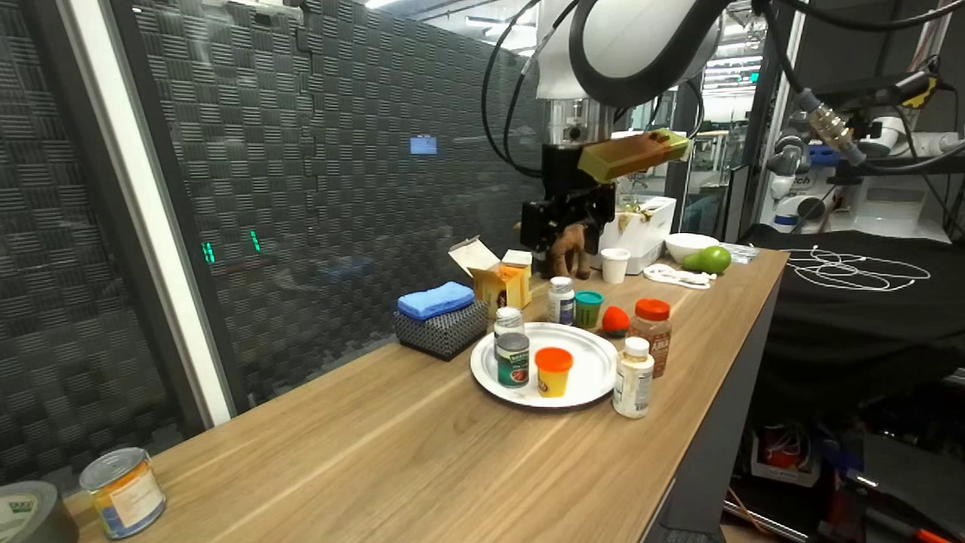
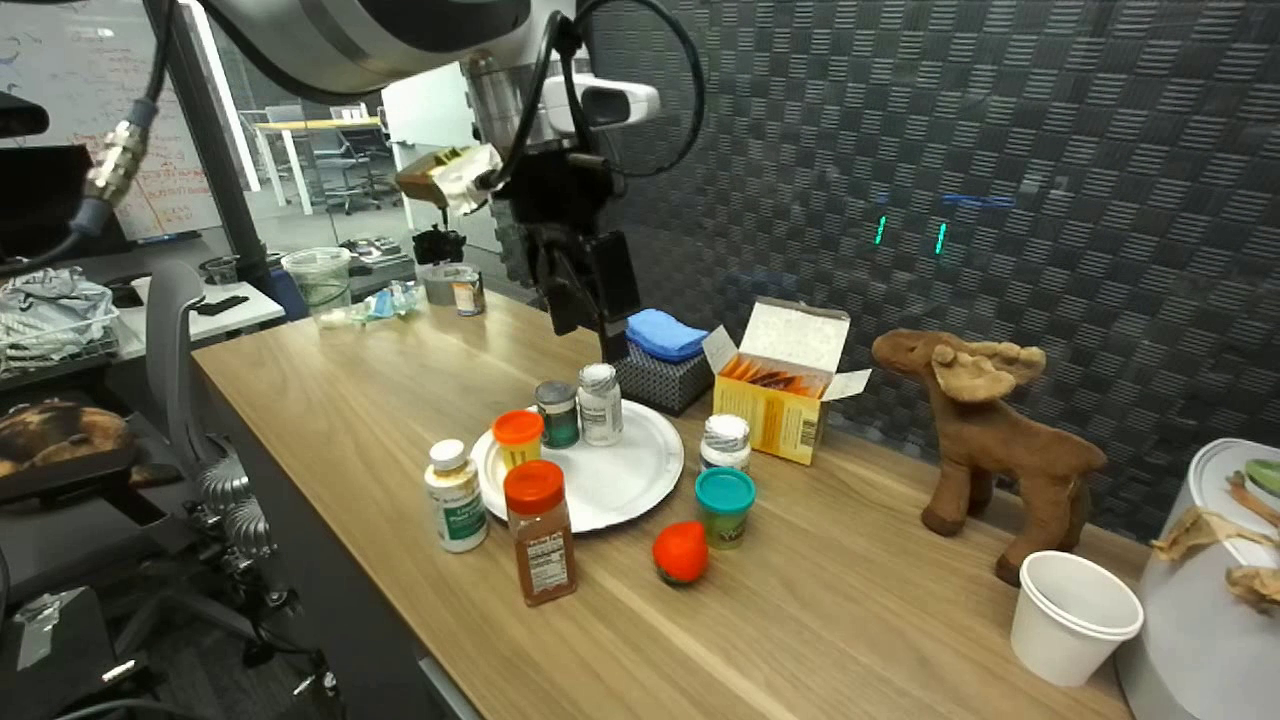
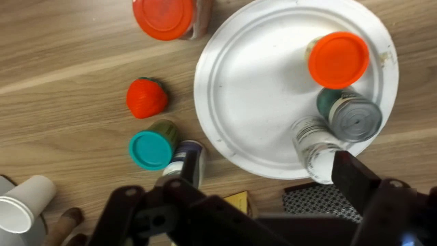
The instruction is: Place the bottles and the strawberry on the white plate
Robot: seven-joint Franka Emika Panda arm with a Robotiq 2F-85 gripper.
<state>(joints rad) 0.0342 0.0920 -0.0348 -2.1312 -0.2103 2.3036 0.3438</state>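
While your tool (image 3: 265, 159) is gaping empty, you're likely between placements, next needing the white-capped bottle (image 2: 456, 500) near the bench (image 2: 330, 400) edge

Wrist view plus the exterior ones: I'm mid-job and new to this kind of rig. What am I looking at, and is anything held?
The machine is one robot arm ending in a two-fingered gripper. Both exterior views are from outside the robot; the wrist view looks down past the gripper. On the table, a white plate carries an orange-lidded tub, a green container and a white bottle. Beside the plate are a white-capped bottle, a red-capped bottle, a strawberry, a teal-lidded tub and a dark-banded bottle. A yellow box and a toy moose stand nearby. The gripper is open, holding nothing.
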